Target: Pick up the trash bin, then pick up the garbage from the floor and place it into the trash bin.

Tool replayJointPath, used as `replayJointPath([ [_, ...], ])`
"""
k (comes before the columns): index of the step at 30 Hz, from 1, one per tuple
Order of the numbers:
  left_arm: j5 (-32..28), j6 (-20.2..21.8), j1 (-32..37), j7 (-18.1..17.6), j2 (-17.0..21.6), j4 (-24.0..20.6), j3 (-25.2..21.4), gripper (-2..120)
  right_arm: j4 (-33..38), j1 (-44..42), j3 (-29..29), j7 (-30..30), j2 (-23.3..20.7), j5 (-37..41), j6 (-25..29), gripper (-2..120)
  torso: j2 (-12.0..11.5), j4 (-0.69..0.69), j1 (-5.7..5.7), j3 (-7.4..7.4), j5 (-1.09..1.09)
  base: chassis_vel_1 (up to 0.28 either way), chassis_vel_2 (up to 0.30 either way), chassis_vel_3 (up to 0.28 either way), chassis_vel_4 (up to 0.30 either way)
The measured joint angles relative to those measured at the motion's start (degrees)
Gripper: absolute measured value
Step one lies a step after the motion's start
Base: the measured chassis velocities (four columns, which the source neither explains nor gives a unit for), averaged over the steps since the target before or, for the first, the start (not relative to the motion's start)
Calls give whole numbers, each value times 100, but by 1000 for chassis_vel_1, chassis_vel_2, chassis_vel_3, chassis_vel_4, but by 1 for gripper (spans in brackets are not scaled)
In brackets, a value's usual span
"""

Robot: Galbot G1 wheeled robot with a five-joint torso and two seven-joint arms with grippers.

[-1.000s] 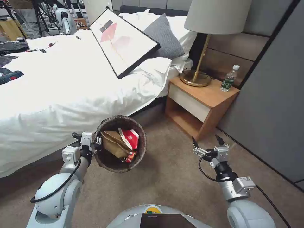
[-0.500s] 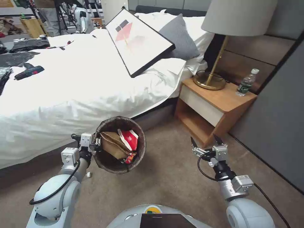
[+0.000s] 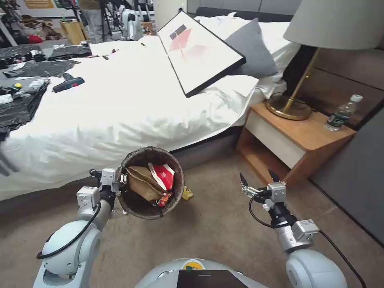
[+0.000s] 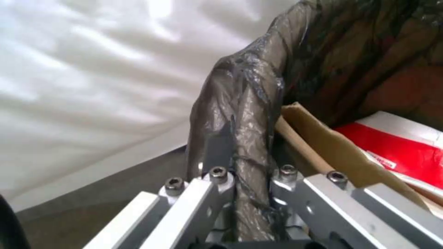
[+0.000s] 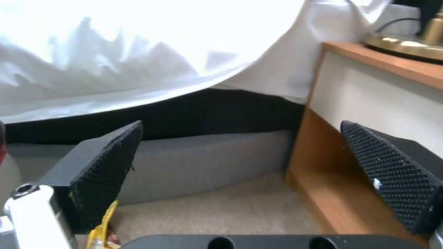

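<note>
I see even room light; the bed sheet (image 5: 138,52) blows out white, wrist feeds soft, head view bends at edges.

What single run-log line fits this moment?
left gripper: shut on rim of bag-lined round trash bin, held off floor | right gripper: open, empty | yellow wrapper: on carpet beside bin

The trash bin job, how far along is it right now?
Done: the left hand is clamped on the trash bin rim and holds it off the carpet, with a brown paper bag and a red-and-white packet already inside. In hand: the trash bin; the right hand hangs open and empty. Left: a yellow wrapper lies on the floor beside the bin.
</note>
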Motion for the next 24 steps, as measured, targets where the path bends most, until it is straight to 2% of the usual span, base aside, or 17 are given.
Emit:
replayJointPath([
  [24,-2,-13,-9,-2,-2,12,-5,3,-88,45,24,4,-52,146,-100,100,0,0,0,0,0,56,61,62,64],
])
